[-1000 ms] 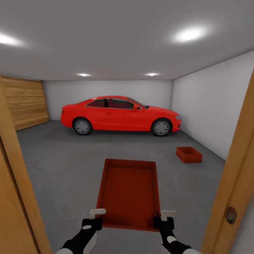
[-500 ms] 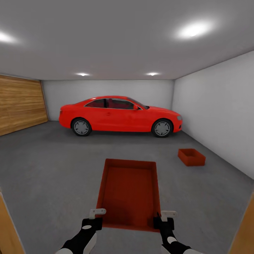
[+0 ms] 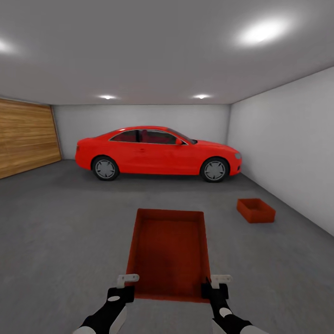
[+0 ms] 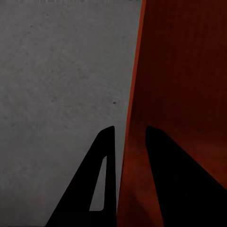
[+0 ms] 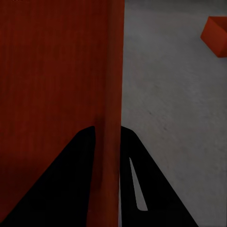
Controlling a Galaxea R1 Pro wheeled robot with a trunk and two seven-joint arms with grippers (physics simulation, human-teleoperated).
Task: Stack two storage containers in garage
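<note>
Nearest, the left tool (image 3: 126, 284) and right tool (image 3: 216, 285) each pinch a side wall of the held bin (image 3: 169, 250) at its near corners; the wrist views show fingers straddling each wall. The bin hangs level above the garage floor (image 3: 69, 222), open top up. The second bin (image 3: 255, 210) sits on the floor at about 2 o'clock, near the right wall (image 3: 283, 148). Beyond, at 12 o'clock, stands a red car (image 3: 157, 152).

To stack well, I would turn toward 2 o'clock, keep both pinches even so the bin stays level, square its walls with the floor bin's, and lower straight down before letting go.
</note>
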